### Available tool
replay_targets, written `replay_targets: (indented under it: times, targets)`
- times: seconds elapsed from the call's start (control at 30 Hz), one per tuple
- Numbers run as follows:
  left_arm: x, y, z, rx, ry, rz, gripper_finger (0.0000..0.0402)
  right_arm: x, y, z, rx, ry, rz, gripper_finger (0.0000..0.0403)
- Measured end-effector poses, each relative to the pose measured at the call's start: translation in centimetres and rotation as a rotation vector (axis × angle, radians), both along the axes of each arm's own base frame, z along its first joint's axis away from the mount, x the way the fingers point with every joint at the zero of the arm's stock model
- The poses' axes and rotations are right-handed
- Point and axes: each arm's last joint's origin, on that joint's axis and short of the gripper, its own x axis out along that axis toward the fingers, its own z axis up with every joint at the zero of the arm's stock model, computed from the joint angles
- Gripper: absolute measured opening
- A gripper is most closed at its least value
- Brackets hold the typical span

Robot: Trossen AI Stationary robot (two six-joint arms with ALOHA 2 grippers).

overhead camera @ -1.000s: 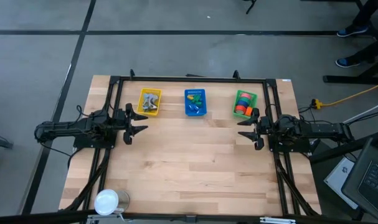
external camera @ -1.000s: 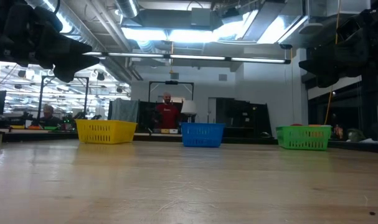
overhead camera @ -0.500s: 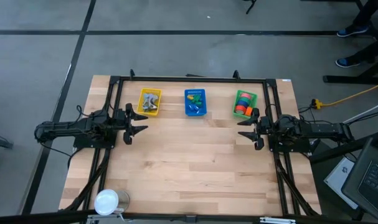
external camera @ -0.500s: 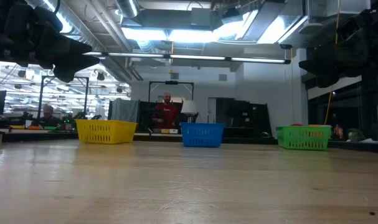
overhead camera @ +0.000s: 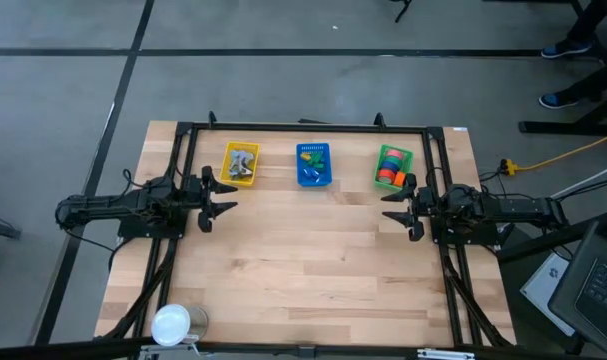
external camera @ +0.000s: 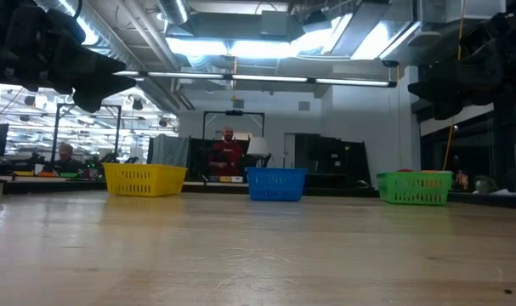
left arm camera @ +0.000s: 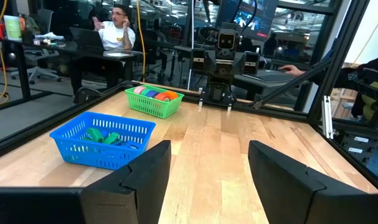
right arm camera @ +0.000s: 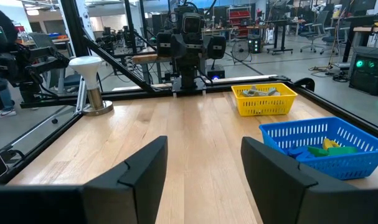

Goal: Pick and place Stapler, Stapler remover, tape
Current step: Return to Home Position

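Three small baskets stand in a row along the table's far side. The yellow basket point(overhead camera: 241, 163) holds grey metal pieces, the blue basket point(overhead camera: 314, 165) holds small green and blue pieces, and the green basket point(overhead camera: 392, 167) holds the round tape rolls point(left arm camera: 152, 94) in orange, red, green and pink. My left gripper point(overhead camera: 220, 194) hovers open over the table's left part, pointing right. My right gripper point(overhead camera: 397, 206) hovers open over the right part, pointing left. Both touch nothing.
A white round lamp-like object on a metal base point(overhead camera: 171, 324) stands at the table's near left corner. A black frame point(overhead camera: 303, 127) runs around the table's far and side edges. Bare wood point(overhead camera: 308, 250) lies between the grippers. People sit in the room beyond.
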Motion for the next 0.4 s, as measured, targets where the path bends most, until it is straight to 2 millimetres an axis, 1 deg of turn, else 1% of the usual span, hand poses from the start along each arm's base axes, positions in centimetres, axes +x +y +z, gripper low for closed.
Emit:
replay_targets:
  times: [0.4]
  targets:
    - [0.0, 0.0, 0.0, 0.0, 0.0, 0.0, 0.021, 0.0, 0.0, 0.01, 0.0, 0.0, 0.0, 0.0211]
